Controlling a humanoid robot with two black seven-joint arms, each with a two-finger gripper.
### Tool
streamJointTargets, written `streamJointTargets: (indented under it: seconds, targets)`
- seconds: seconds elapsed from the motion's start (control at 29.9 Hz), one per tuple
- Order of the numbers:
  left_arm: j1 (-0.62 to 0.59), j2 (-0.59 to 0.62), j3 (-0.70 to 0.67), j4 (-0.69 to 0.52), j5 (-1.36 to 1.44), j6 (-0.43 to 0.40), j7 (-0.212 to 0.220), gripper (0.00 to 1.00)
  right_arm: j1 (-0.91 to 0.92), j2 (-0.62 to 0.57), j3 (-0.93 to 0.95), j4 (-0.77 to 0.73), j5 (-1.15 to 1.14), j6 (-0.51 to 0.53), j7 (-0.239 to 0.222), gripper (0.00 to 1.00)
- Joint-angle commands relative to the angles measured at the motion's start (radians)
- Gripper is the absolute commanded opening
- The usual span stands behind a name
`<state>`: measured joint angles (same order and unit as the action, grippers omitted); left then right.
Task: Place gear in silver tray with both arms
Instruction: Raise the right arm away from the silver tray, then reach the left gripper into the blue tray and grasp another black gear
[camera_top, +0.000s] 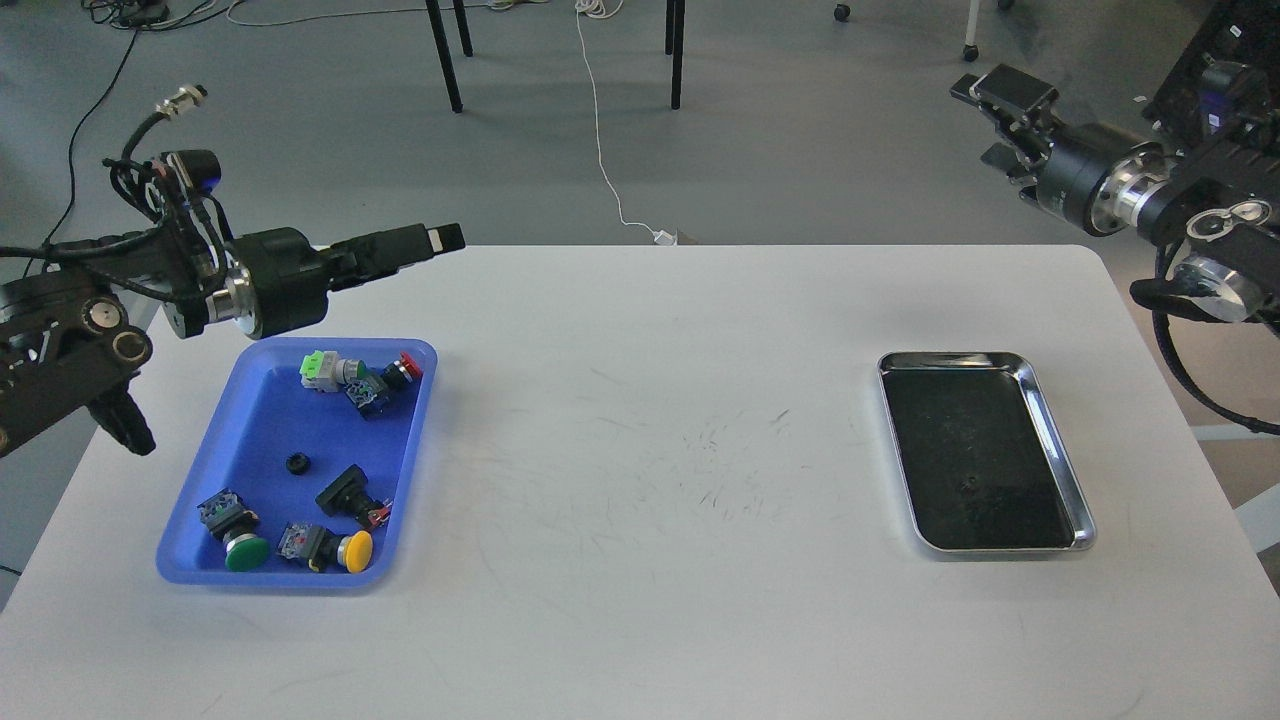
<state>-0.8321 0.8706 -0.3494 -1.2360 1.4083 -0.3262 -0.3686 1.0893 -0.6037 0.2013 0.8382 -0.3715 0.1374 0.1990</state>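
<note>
The silver tray (1062, 450) lies on the white table (640, 480) at about three o'clock from the table's middle, its long sides running away from the viewer, its dark floor bare. Well apart from it, at nine o'clock, sits a blue plastic tray (245, 470) holding several push-button switches: one with a green cap (245, 553) and one with a yellow cap (357, 551) at the near end, a black one (347, 494) just past them, a red-capped one (405, 368) and a pale green-bodied one (322, 371) at the far end. A small black ring-shaped part (296, 463), possibly the gear, lies alone on the blue floor between those groups.

The left hand (440, 238) hangs above the table's far edge, at twelve o'clock from the blue tray, pointing right; its fingers look pressed together, gripping nothing. The right hand (990, 110) is raised beyond the table's far right corner, at twelve o'clock from the silver tray; whether it is open I cannot tell.
</note>
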Motion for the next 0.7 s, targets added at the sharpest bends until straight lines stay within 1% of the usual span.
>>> streamJointTargets:
  seconds: [0.0, 0.13, 0.23, 0.27, 0.37, 0.47, 0.57, 0.67]
  targets:
    - [0.05, 0.073, 0.036, -0.042, 0.188, 0.088, -0.01, 0.97, -0.072, 0.031, 0.09, 0.013, 0.207, 0.004, 0.013, 0.97]
    - [0.108, 0.099, 0.11, -0.03, 0.378, 0.26, -0.012, 0.97, -0.205, 0.084, 0.304, 0.015, 0.362, 0.004, 0.022, 0.97]
    - [0.142, 0.093, 0.148, -0.01, 0.478, 0.329, -0.009, 0.94, -0.313, 0.145, 0.449, 0.016, 0.382, 0.007, 0.022, 0.97]
    - [0.152, 0.09, 0.156, 0.006, 0.489, 0.341, -0.01, 0.93, -0.339, 0.16, 0.47, 0.016, 0.382, 0.008, 0.022, 0.97]
    - [0.171, 0.084, 0.164, 0.044, 0.489, 0.345, -0.009, 0.87, -0.365, 0.167, 0.46, 0.018, 0.379, 0.013, 0.022, 0.97]
    - [0.174, 0.07, 0.164, 0.111, 0.489, 0.345, -0.01, 0.79, -0.365, 0.159, 0.434, 0.018, 0.379, 0.013, 0.022, 0.97]
    - [0.185, 0.042, 0.175, 0.183, 0.486, 0.343, -0.012, 0.75, -0.364, 0.156, 0.434, 0.019, 0.379, 0.013, 0.022, 0.97]
    - [0.186, 0.015, 0.185, 0.227, 0.482, 0.34, -0.012, 0.72, -0.359, 0.157, 0.431, 0.021, 0.379, 0.013, 0.022, 0.97]
